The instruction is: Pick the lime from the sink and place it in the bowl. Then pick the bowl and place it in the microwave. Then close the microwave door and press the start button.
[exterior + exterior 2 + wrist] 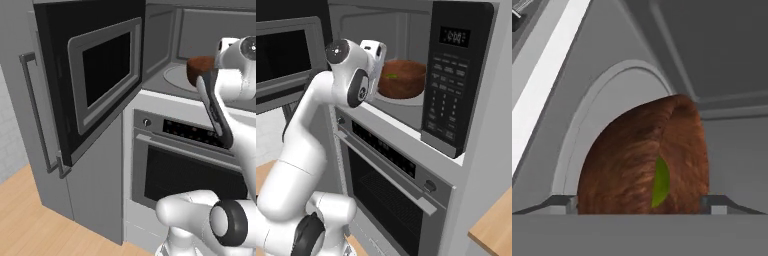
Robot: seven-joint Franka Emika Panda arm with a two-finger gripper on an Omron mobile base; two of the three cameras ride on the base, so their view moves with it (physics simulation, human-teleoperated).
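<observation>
The reddish-brown bowl [200, 67] [401, 80] [632, 160] sits on the pale turntable [612, 95] inside the grey cavity of the microwave [406, 30]. A sliver of the green lime [660, 182] [391, 76] shows inside the bowl. My gripper [639, 202] reaches into the cavity at the bowl's near side. Its fingertips [562, 202] stand wide apart, one on each side of the bowl, so it is open. The microwave door [100, 75] hangs swung out to the left, its grey-framed inner face showing. The sink is out of view.
The black control panel [448, 75] with display and buttons is right of the cavity. Below is the oven [185, 160] [391, 185] with a knob and bar handle. A tall grey cabinet with a long handle [35, 110] stands behind the open door.
</observation>
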